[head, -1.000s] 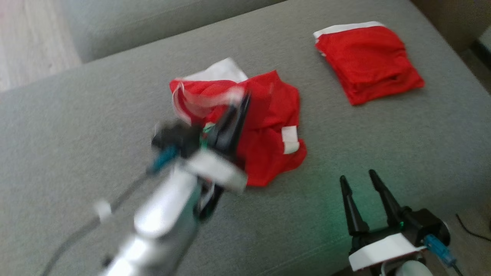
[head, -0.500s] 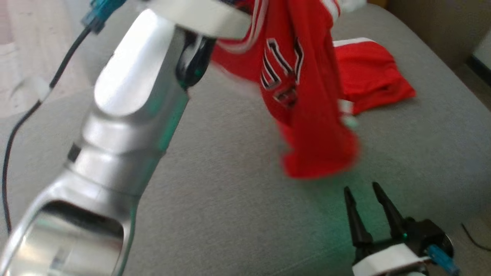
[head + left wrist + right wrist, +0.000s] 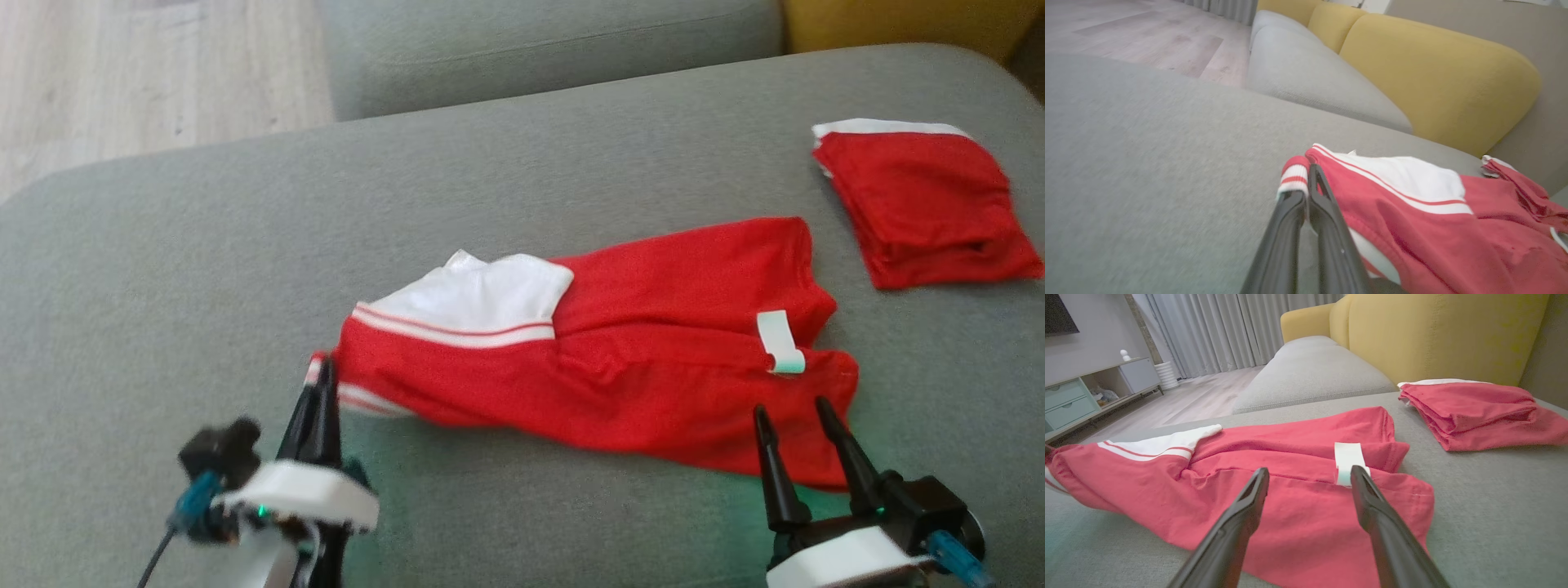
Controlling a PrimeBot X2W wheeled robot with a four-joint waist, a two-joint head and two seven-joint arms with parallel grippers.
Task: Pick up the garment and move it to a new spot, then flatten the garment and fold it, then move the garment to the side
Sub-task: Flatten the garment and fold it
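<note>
Head view first: we see our left gripper [image 3: 325, 371] at the near left, its two dark fingers pressed together and clamped on the striped hem [image 3: 367, 402] of the garment [image 3: 637, 384]. From those fingertips the garment stretches away to their right as one long, rumpled red band lying on the grey seat cushion [image 3: 490, 180]. A white panel [image 3: 482, 298] with thin red stripes along its edge sits just beyond the left fingertips and a little to their right.

Along the left wrist view, we find the same grip. The left gripper [image 3: 1304, 183] is closed, with the red-and-white striped hem [image 3: 1294, 173] bunched at its tips, and the garment [image 3: 1453, 237] falls off to the right of the fingers.

Our right gripper [image 3: 790, 407] stands with its fingers spread wide apart at the near right end of the garment. We cannot tell whether the tips touch the cloth. In the right wrist view the right gripper [image 3: 1309, 469] points across the garment [image 3: 1290, 506], and a white tag [image 3: 1347, 457] lies just past its right fingertip. Beyond that hand and to its right rests a folded red pile [image 3: 1474, 408], separate from the garment, with bare cushion between them. A yellow backrest [image 3: 1433, 335] rises behind it.
</note>
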